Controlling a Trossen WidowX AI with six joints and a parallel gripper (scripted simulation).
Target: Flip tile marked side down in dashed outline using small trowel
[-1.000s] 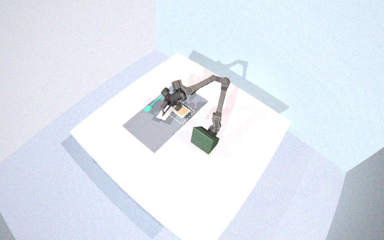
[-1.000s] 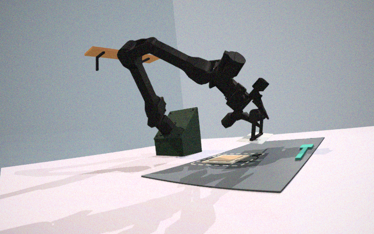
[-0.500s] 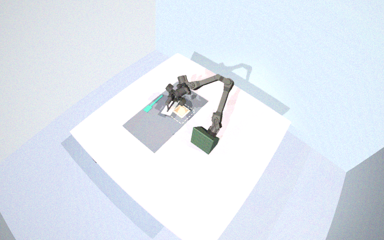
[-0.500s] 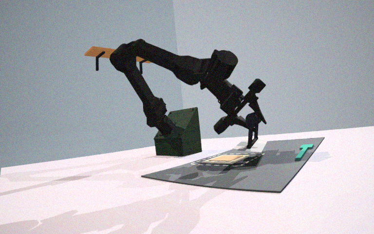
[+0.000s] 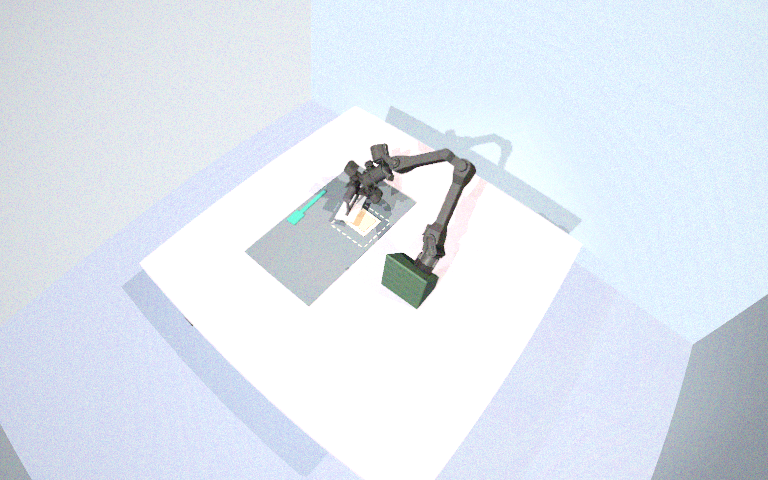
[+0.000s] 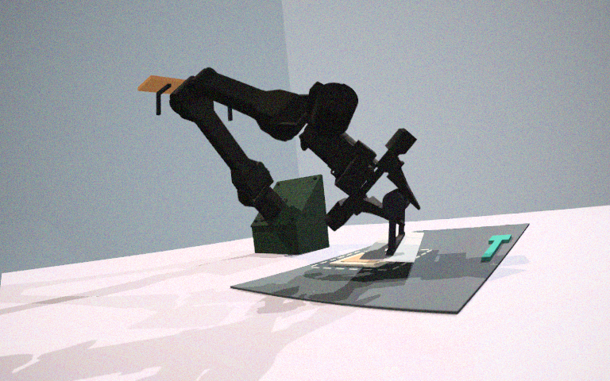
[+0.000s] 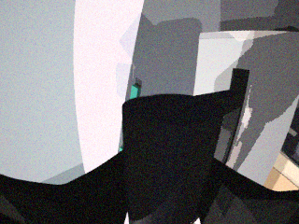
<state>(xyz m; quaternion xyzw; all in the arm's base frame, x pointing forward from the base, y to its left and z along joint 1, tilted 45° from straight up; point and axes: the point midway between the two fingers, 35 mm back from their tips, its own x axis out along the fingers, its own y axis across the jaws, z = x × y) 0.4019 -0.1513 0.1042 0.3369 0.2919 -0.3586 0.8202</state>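
Observation:
My gripper [image 5: 357, 191] [image 6: 400, 205] [image 7: 163, 148] is shut on the dark round handle of the trowel. The trowel's flat white blade [image 5: 344, 211] [image 6: 410, 248] [image 7: 212, 61] hangs under the handle on dark posts, low over the mat [image 5: 300, 266] [image 6: 441, 291] and tilted. The tile [image 5: 370, 225] [image 6: 357, 259] is cream with an orange mark facing up, inside the dashed outline [image 5: 364, 246]. The blade's edge is at the tile's edge nearest the teal tool. Whether it touches or lies under the tile cannot be told.
A teal flat-headed tool [image 5: 295, 216] [image 6: 495, 247] [image 7: 135, 91] lies near the mat's far long edge from the arm's base. The green base block [image 5: 404, 277] [image 6: 310, 215] stands on the table beside the mat. An orange shelf [image 6: 152, 83] is on the wall behind the arm.

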